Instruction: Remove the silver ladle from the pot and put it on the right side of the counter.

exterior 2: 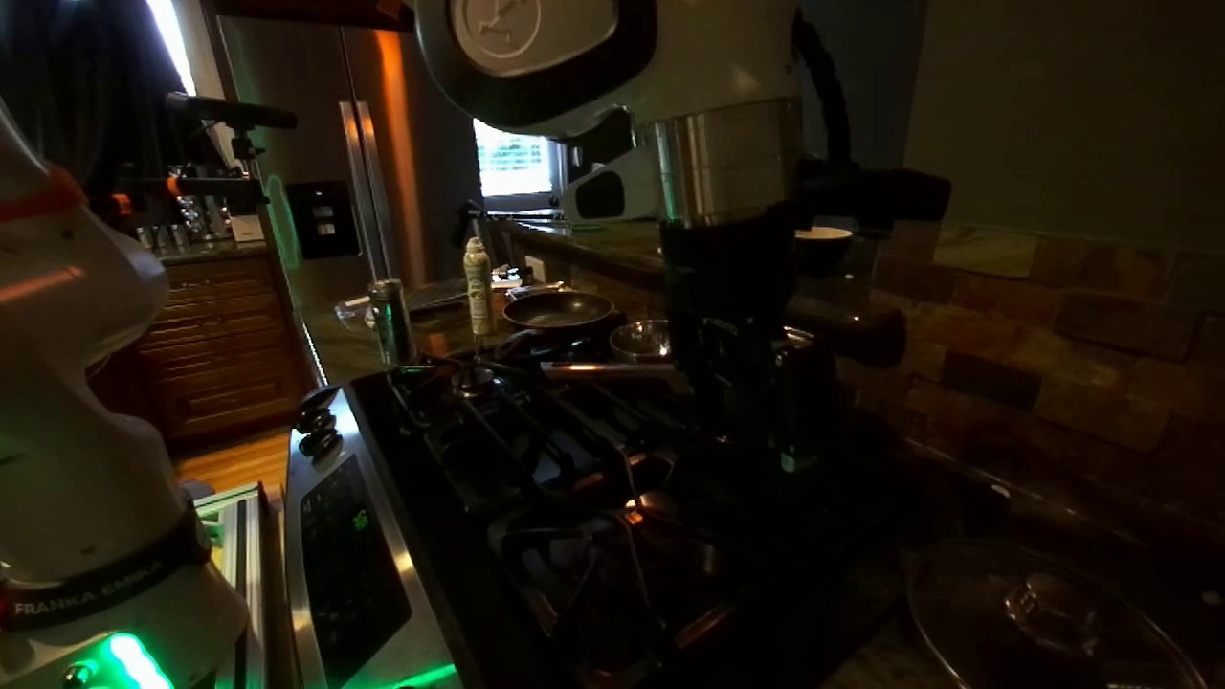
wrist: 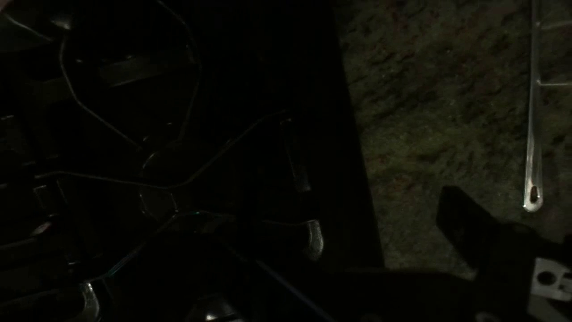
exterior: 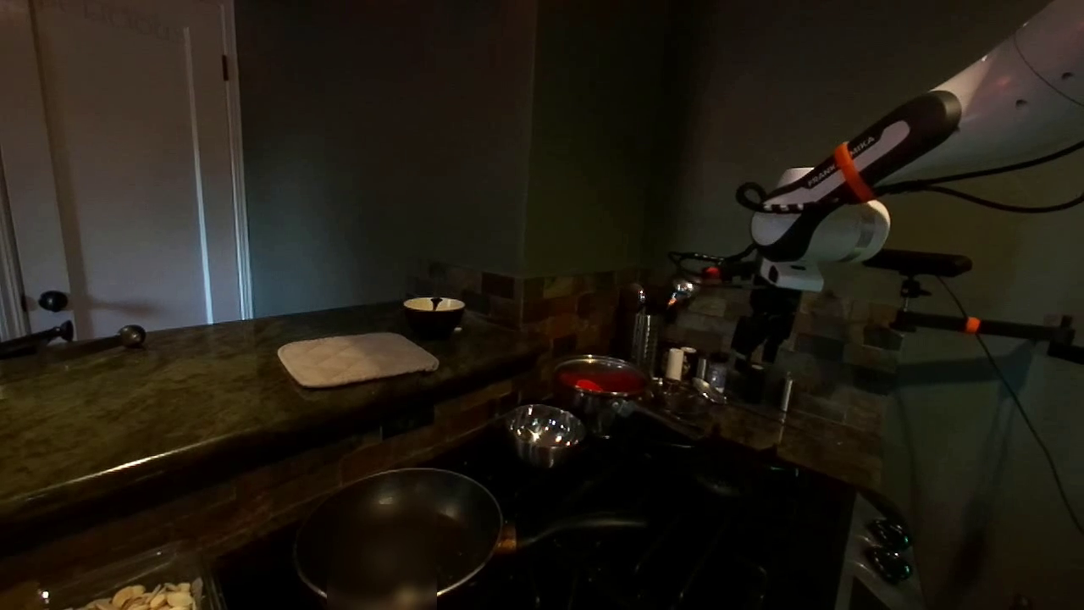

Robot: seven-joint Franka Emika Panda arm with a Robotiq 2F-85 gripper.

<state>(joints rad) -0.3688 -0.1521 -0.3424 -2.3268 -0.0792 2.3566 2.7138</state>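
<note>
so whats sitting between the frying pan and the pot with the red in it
A small shiny steel bowl stands between the frying pan and the pot, as seen in an exterior view.

Silver ladle (wrist: 533, 165) on counter (wrist: 429, 125), pot (exterior: 603, 409) red inside

Down slants the arm (exterior: 902, 140), wrist (exterior: 847, 230) bent, and the gripper (exterior: 756, 356) hangs pointing downward, its jaws too dark to read!
</note>
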